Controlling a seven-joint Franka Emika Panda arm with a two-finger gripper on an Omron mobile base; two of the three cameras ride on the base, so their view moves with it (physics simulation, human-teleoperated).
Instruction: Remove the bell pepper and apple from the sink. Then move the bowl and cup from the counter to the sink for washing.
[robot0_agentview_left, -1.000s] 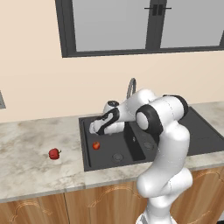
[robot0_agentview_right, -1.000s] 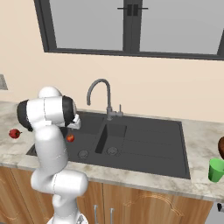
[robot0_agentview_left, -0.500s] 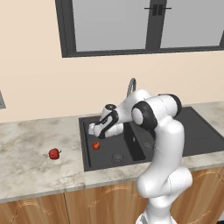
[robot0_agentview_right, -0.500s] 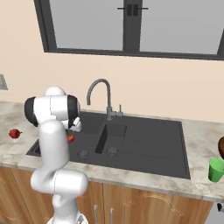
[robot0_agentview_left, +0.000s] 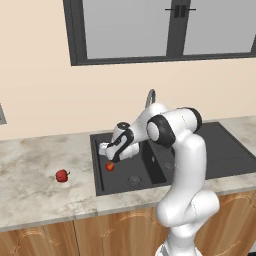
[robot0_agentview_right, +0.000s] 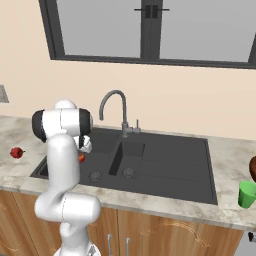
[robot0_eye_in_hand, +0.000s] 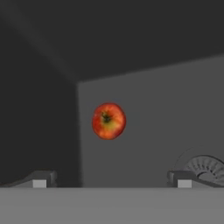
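Note:
The apple (robot0_eye_in_hand: 109, 120), round and orange-red with a yellow tinge, lies on the floor of the dark sink's (robot0_agentview_left: 210, 165) large basin near its left wall, also seen as the apple (robot0_agentview_left: 110, 166) and the apple (robot0_agentview_right: 81, 158). My gripper (robot0_agentview_left: 113, 156) hangs just above it with both fingertips (robot0_eye_in_hand: 40, 180) spread wide, open and holding nothing. The bell pepper (robot0_agentview_left: 62, 175) rests on the counter (robot0_agentview_left: 40, 195) left of the sink, also the bell pepper (robot0_agentview_right: 17, 152). At the far right stand the green cup (robot0_agentview_right: 246, 194) and the edge of the brown bowl (robot0_agentview_right: 252, 168).
The curved grey faucet (robot0_agentview_right: 116, 109) rises behind the divider between the basins. A round drain (robot0_eye_in_hand: 205, 166) lies right of the apple. The basin's left wall (robot0_eye_in_hand: 39, 131) is close beside the apple. A window spans the wall behind the counter.
The gripper has come down and to the left inside the large basin, closer to the apple. Its fingers stayed spread. The apple and the bell pepper have not moved.

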